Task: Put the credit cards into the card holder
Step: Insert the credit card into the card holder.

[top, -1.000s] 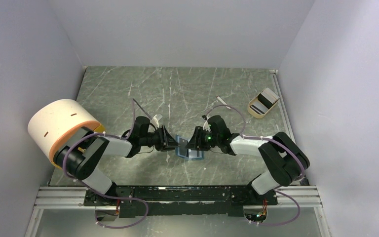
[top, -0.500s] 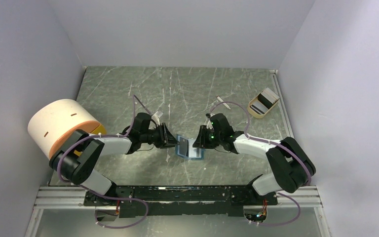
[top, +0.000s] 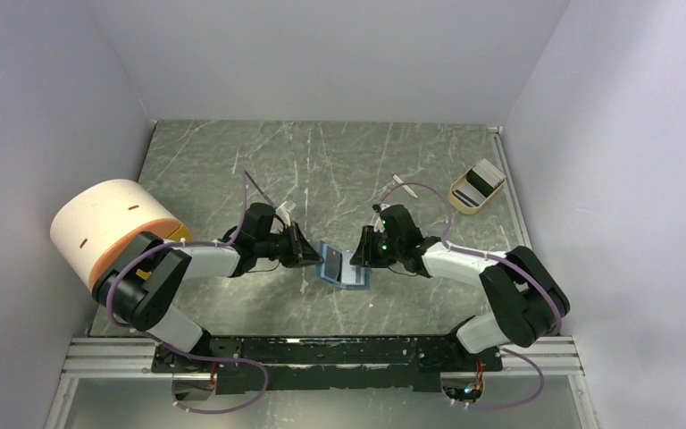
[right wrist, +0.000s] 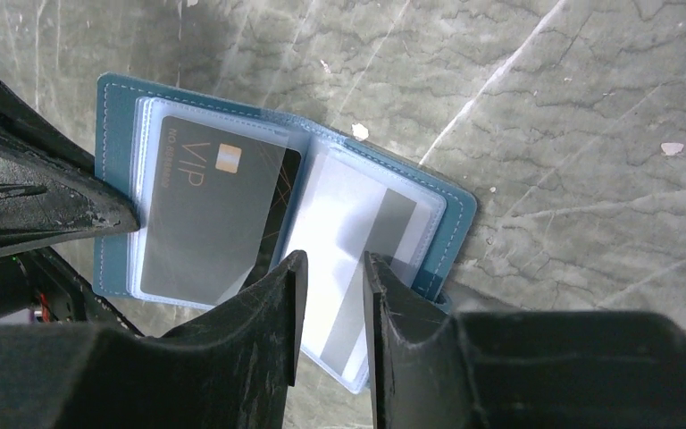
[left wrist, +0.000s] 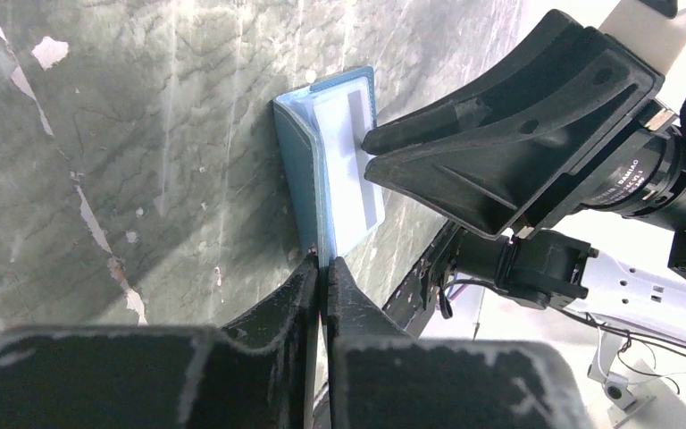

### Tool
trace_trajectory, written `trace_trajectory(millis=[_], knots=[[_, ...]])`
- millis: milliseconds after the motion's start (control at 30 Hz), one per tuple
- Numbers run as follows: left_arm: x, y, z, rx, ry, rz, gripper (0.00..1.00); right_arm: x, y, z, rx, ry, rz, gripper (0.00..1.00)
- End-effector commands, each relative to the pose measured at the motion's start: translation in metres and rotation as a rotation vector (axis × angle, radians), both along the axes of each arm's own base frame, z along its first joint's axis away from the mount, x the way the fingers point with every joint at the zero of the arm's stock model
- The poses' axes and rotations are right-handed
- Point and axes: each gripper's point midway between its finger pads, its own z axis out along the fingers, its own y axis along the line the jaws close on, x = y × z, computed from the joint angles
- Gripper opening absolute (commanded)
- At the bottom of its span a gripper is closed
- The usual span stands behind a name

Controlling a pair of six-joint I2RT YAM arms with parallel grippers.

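card holder (top: 343,269) lies open on bench (top: 322,161) btw both hands, dark vip card (right wrist: 205,214) in one clear sleeve, pale striped card (right wrist: 357,223) in the other. left hand (left wrist: 322,266) pressed together, tips at holder's edge. right hand (right wrist: 330,268) slightly spread, fingers over the pale card.

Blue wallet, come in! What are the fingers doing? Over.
Left fingers shut on edge of teal-blue folding card holder. Right fingers open over white grey-striped card in clear sleeve. Dark VIP card sleeved. Nothing blocking.
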Motion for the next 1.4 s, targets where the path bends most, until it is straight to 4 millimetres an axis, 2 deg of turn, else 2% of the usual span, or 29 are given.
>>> trace_trajectory(millis=[0, 167, 300, 433, 700, 1067, 1367], knots=[[0.005, -0.01, 0.015, -0.047, -0.05, -0.027, 0.09, -0.006, -0.009, -0.015, -0.04, 0.033, -0.005, 0.33], [0.0, -0.014, 0.021, -0.097, -0.065, -0.055, 0.09, -0.009, -0.018, -0.018, -0.058, 0.017, -0.029, 0.34], [-0.005, -0.019, 0.027, -0.162, -0.066, -0.077, 0.09, -0.013, -0.013, -0.022, -0.03, 0.037, -0.022, 0.34], [-0.005, -0.021, 0.022, -0.166, -0.05, -0.08, 0.09, -0.016, -0.011, -0.027, -0.015, 0.05, -0.017, 0.34], [-0.001, -0.019, 0.0, -0.037, -0.011, -0.071, 0.16, -0.018, -0.013, -0.028, -0.011, 0.046, -0.019, 0.34], [0.002, -0.021, -0.008, 0.054, -0.006, -0.064, 0.25, -0.018, -0.012, -0.023, -0.005, 0.03, -0.015, 0.34], [0.002, -0.018, -0.01, 0.103, -0.004, -0.054, 0.26, -0.012, -0.016, -0.013, -0.019, -0.004, -0.032, 0.35]])
